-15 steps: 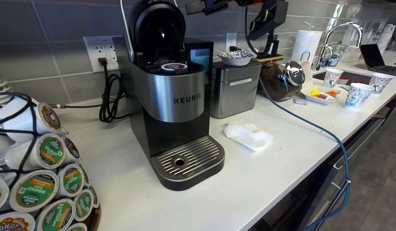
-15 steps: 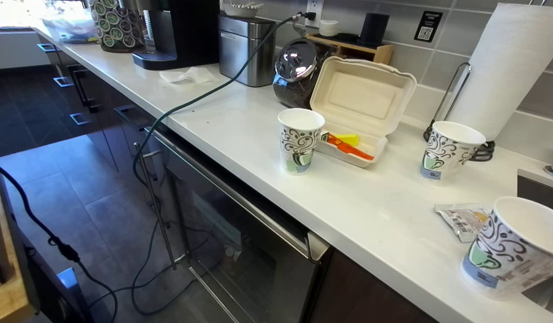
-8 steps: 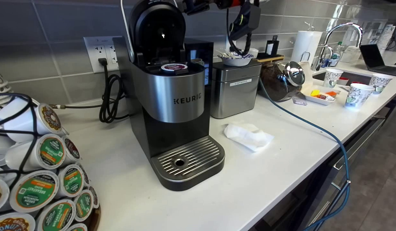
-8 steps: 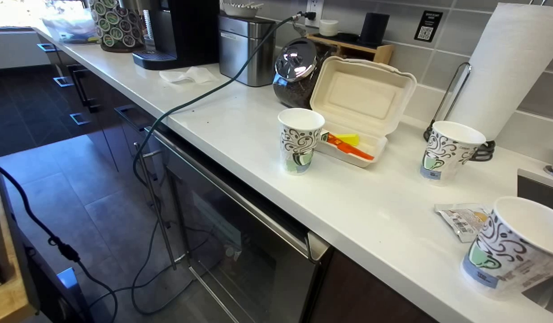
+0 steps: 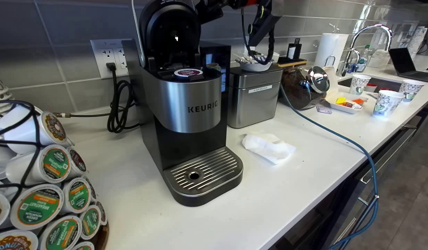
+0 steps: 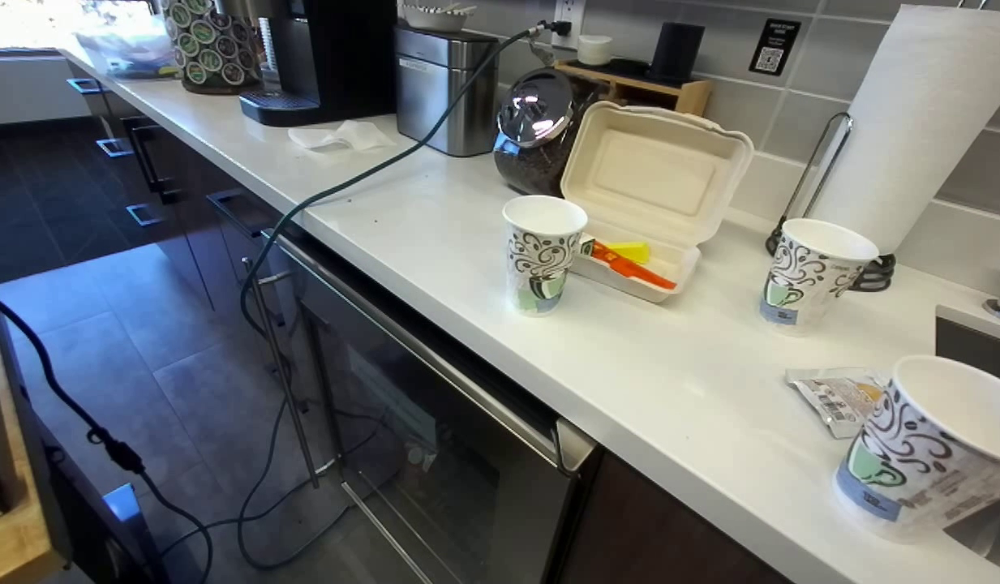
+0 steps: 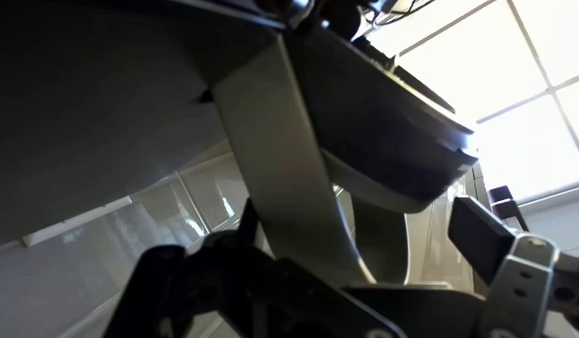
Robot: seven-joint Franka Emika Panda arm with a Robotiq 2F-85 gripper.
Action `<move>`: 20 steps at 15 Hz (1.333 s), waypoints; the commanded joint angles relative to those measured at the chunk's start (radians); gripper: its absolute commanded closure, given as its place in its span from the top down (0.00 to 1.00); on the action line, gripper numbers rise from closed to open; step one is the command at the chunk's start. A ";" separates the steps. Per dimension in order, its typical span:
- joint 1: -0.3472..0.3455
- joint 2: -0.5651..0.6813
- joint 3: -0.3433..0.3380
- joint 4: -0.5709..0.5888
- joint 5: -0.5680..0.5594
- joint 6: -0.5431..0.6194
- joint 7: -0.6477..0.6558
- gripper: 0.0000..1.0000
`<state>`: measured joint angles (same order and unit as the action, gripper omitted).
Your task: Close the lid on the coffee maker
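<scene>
The black and silver coffee maker [image 5: 186,104] stands on the counter in both exterior views [image 6: 345,65]. Its black lid [image 5: 170,38] is raised upright in an exterior view. A pod [image 5: 188,72] with a purple-red top sits in the opened holder. My gripper comes from the upper right in that view, at the lid's right side; its fingertips are hidden there. In the wrist view my gripper [image 7: 355,204] is open, its jaws wide apart, with the lid's grey shell [image 7: 284,155] and dark dome [image 7: 388,136] between and beyond them. Whether a finger touches the lid I cannot tell.
A steel box [image 5: 255,100] with a bowl [image 5: 256,66] on top stands right of the coffee maker. A rack of pods [image 5: 47,180] is at the left. A white napkin [image 5: 268,147] and a blue cable [image 5: 338,135] lie on the counter. Paper cups [image 6: 544,255] stand farther along.
In an exterior view the arm and gripper have moved left up to the lid's right side, mostly in the first half second. Since then the wrist has tilted a little. The lid remains upright.
</scene>
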<state>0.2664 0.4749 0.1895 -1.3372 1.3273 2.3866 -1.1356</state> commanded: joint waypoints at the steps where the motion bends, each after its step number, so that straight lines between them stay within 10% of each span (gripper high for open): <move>1: -0.022 -0.073 -0.008 -0.090 -0.036 -0.134 0.154 1.00; 9: -0.085 -0.214 -0.012 -0.278 -0.069 -0.392 0.349 1.00; 20: -0.112 -0.496 -0.057 -0.572 -0.285 -0.336 0.369 1.00</move>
<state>0.1713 0.1590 0.1507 -1.7572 1.1451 2.0165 -0.7608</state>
